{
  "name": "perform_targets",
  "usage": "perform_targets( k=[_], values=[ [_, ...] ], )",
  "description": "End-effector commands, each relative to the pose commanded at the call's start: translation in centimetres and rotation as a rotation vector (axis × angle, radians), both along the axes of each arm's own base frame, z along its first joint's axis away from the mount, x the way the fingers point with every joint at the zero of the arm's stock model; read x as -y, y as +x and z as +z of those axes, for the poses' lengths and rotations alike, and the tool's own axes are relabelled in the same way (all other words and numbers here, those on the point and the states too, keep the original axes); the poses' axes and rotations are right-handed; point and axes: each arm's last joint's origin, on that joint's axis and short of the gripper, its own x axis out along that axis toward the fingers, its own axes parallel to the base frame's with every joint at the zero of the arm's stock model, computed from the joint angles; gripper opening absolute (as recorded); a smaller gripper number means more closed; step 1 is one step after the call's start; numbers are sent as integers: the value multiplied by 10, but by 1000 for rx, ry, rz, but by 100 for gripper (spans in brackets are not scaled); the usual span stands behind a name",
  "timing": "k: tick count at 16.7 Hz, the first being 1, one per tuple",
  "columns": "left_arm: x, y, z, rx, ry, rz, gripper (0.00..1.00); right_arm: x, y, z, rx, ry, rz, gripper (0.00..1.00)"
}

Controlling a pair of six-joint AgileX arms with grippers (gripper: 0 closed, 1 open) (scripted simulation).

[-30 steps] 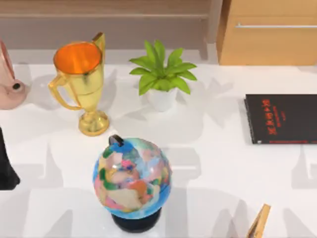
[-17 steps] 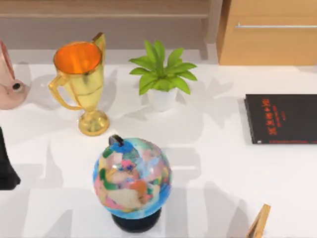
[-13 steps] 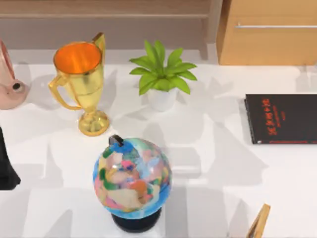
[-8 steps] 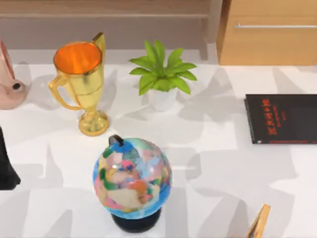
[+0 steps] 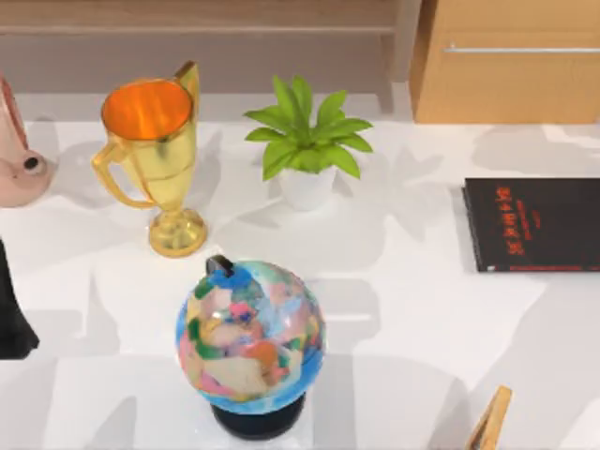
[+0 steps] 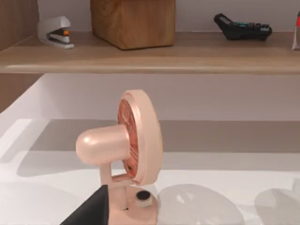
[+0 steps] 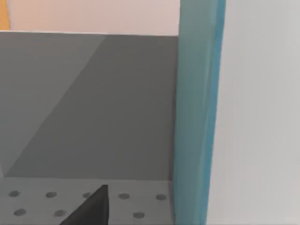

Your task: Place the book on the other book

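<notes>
Red lettering runs in short columns across the cover of the other book (image 5: 534, 223), too small to read; this thin black volume lies flat at the right side of the table (image 5: 394, 281) in the top view, its long axis running left to right and its spine edge toward the middle of the table. Well to its left stand a potted plant (image 5: 307, 150), a gold trophy cup (image 5: 155, 150) and, nearer the front, a globe (image 5: 249, 339) on a dark base; none of them touches the black book. A wooden cabinet (image 5: 506, 61) rises behind it, and a dark shape sits at the left edge.

Left wrist view: a pink desk fan (image 6: 126, 159) stands upright on the white surface just ahead, under a wooden shelf (image 6: 150, 58) carrying a stapler (image 6: 56, 32), a wooden block (image 6: 132, 21) and a calculator (image 6: 243, 27). A dark fingertip (image 6: 91, 211) shows at the lower edge; how far the left hand is open cannot be told.

Right wrist view: the book (image 7: 199, 112) appears very close, its teal cover edge running upright beside a broad white face. A dark fingertip (image 7: 91, 208) lies apart from it; the right hand's opening cannot be told.
</notes>
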Motion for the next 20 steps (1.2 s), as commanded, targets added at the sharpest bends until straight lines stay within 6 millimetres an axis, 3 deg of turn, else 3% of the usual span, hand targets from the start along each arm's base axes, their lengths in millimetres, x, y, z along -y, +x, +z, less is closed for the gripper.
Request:
perform_targets(
  k=[5,14,18,20],
  values=[
    [0,0,0,0,0,0,100,-2,1,-1,-3,2,2,100],
    [0,0,0,0,0,0,100,0,28,0,0,0,0,100],
    [0,0,0,0,0,0,100,0,30,0,0,0,0,100],
    [0,0,0,0,0,0,100,0,30,0,0,0,0,85]
  ],
)
